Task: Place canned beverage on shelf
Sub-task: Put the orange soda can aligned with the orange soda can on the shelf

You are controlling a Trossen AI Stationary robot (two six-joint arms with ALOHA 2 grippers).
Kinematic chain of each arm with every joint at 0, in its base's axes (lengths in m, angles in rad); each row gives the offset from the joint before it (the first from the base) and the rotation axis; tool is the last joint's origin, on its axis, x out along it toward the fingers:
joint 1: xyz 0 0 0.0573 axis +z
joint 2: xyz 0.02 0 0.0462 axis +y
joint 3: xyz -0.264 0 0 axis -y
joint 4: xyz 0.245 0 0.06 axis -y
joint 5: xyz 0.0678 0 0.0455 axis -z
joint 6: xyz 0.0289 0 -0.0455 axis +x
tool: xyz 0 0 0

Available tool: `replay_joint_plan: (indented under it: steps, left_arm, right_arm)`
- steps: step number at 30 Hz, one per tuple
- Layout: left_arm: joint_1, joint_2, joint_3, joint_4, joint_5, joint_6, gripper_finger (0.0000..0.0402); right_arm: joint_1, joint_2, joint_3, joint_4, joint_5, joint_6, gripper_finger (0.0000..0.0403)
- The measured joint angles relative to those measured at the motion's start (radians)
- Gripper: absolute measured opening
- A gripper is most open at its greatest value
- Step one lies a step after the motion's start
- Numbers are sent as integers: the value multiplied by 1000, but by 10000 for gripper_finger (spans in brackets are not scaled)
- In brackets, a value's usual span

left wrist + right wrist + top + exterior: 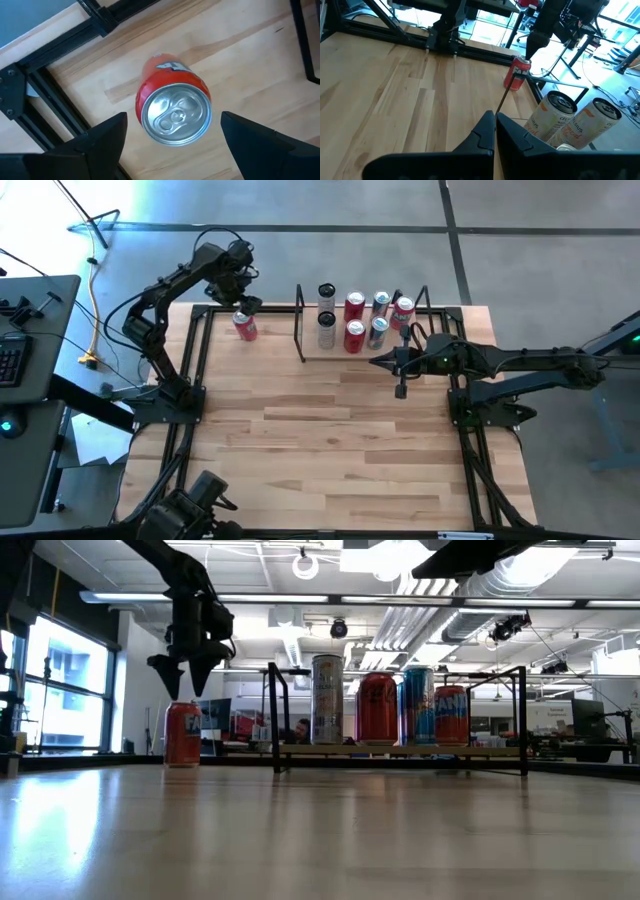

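A red canned beverage (pixel 245 326) stands upright on its base on the wooden table, near the far left corner and left of the shelf (pixel 340 357). My left gripper (pixel 188 670) hangs open just above the can (pixel 183 734), pointing down. Its fingers flank the can's silver top (pixel 174 114) without touching it. Several cans (pixel 378 708) stand on the shelf board (pixel 400 751). My right gripper (pixel 378 362) is shut and holds nothing. It hovers at the shelf's near right side, its fingers (pixel 495 122) pointing toward the table's left.
Black frame rails (pixel 200 350) run along the table's left, far and right edges. The shelf's black upright rods (pixel 274 715) stand between the red can and the shelved cans. Bare tabletop (pixel 330 450) fills the near half. A desk with a keyboard (pixel 10 360) stands left of the table.
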Motion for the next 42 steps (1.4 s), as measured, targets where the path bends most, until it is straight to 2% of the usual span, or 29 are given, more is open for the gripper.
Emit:
replay_joint_plan:
  steps: [9,19,22,27,35,42]
  left_arm:
    - [-5,-1,-107,69,4,0,314]
    - [-12,-1,-112,109,-9,10,311]
    - [-18,-2,-112,111,-11,52,294]
    - [-43,-4,-111,98,-23,152,239]
    - [-121,-18,-114,25,-16,271,231]
    - [-258,-111,-115,-99,-19,248,230]
  right_arm:
    - [0,0,0,-1,0,0,0]
    - [0,0,0,-1,0,0,0]
    - [0,0,0,-1,0,2,0]
    - [0,0,0,-1,0,2,0]
    - [0,0,0,-1,0,8,0]
    - [1,0,0,-7,0,11,0]
